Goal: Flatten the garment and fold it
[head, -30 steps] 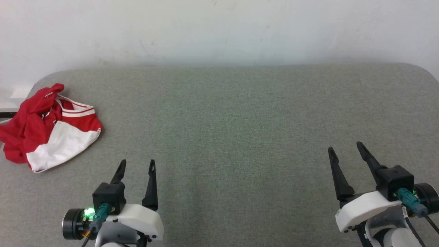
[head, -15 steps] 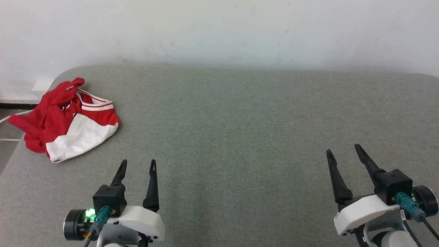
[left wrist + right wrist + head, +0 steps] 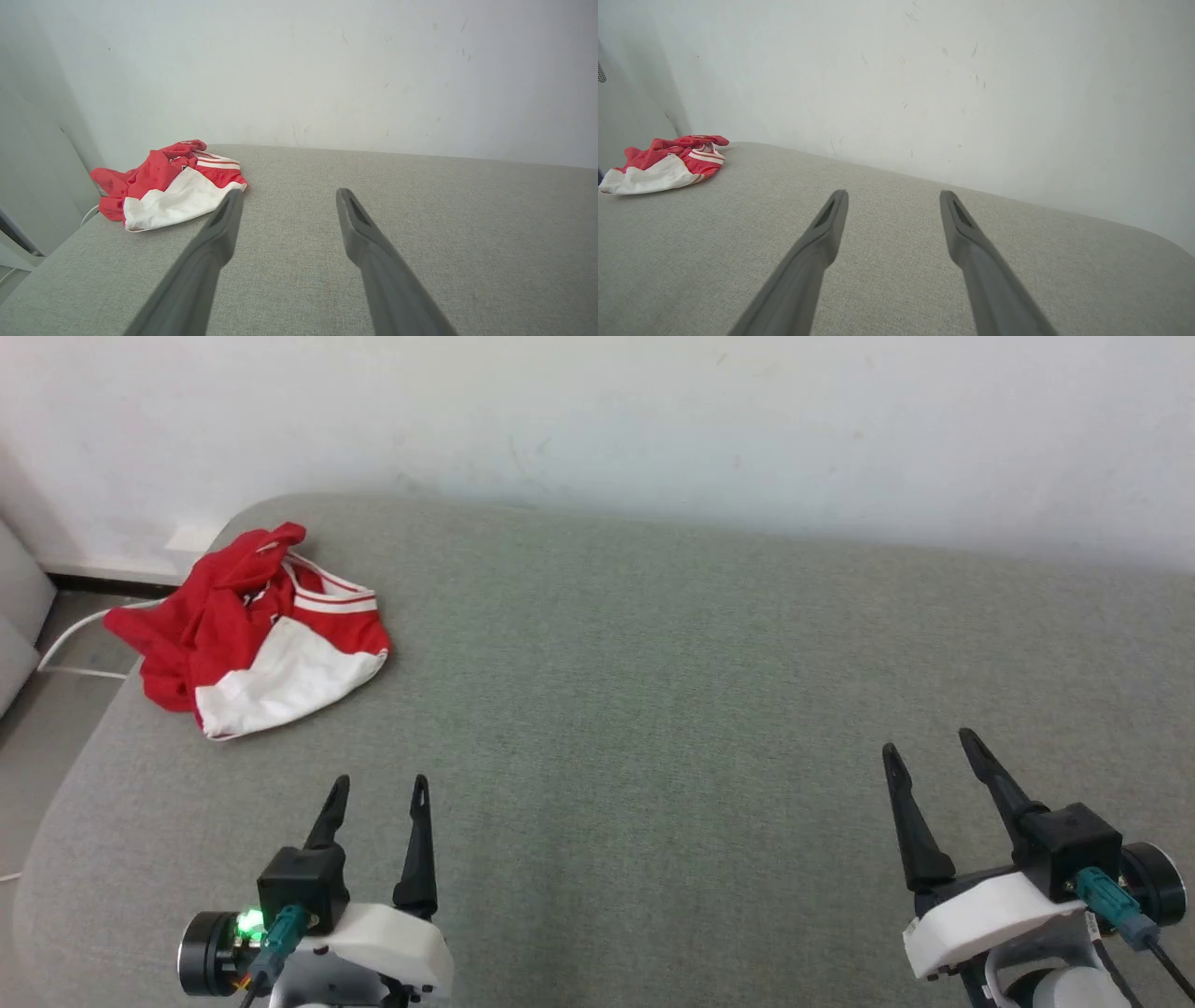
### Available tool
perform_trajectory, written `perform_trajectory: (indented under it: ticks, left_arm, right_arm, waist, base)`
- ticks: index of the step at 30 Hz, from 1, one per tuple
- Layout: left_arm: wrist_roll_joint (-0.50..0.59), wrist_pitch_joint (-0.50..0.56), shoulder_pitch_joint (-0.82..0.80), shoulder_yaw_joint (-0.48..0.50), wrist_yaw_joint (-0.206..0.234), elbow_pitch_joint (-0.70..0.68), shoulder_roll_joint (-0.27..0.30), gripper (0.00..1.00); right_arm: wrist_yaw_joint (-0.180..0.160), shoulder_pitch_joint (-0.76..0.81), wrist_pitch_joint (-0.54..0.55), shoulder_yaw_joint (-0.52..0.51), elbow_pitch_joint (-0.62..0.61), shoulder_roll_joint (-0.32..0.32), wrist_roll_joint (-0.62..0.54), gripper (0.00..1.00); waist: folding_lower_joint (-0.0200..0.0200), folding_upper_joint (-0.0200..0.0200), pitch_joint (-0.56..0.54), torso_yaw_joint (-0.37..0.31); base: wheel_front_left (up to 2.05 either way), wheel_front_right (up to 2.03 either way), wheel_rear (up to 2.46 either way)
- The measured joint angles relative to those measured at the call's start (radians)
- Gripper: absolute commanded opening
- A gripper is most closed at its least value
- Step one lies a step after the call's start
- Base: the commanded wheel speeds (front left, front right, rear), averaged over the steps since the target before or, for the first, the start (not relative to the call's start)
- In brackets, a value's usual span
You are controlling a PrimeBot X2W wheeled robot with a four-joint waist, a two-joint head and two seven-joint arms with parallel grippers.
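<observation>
The garment (image 3: 257, 630) lies crumpled in a red and white heap at the far left corner of the grey padded surface (image 3: 653, 691), one red part hanging over the left edge. White panel and stripe trim face up; its lettering is hidden. It shows too in the left wrist view (image 3: 170, 189) and the right wrist view (image 3: 668, 163). My left gripper (image 3: 381, 786) hovers open and empty near the front left, well short of the jersey. My right gripper (image 3: 927, 741) hovers open and empty at the front right, far from it.
A white wall (image 3: 597, 420) runs right behind the surface. Beyond the left edge are the floor, a white cable (image 3: 70, 649) and a grey panel (image 3: 19, 616). The surface has rounded corners.
The head camera has turned left, so the jersey and the surface's left edge sit further right in the picture. Both grippers keep their pose and stay open.
</observation>
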Motion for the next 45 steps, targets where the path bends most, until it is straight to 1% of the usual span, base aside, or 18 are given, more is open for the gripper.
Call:
perform_trajectory:
  ticks: [22, 30, 45]
  left_arm:
    - [-0.016, -0.045, 0.002, -0.015, 0.002, 0.014, 0.0, 1.0]
    - [-0.025, -0.062, 0.004, -0.026, 0.012, 0.019, 0.0, 1.0]
    - [-0.033, -0.095, 0.015, -0.041, 0.016, 0.036, 0.001, 1.0]
  right_arm:
    - [0.0, 0.006, -0.045, 0.026, 0.046, 0.0, 0.021, 1.0]
    - [0.0, 0.014, -0.063, 0.027, 0.053, 0.0, 0.019, 1.0]
    - [0.0, 0.018, -0.093, 0.053, 0.068, 0.001, 0.019, 1.0]
  waist:
    - [0.0, 0.0, -0.007, 0.166]
    - [0.0, 0.0, -0.006, 0.214]
    - [0.0, 0.0, -0.011, 0.294]
  base:
    - [0.0, 0.0, 0.0]
    - [0.0, 0.0, 0.0]
    - [0.0, 0.0, 0.0]
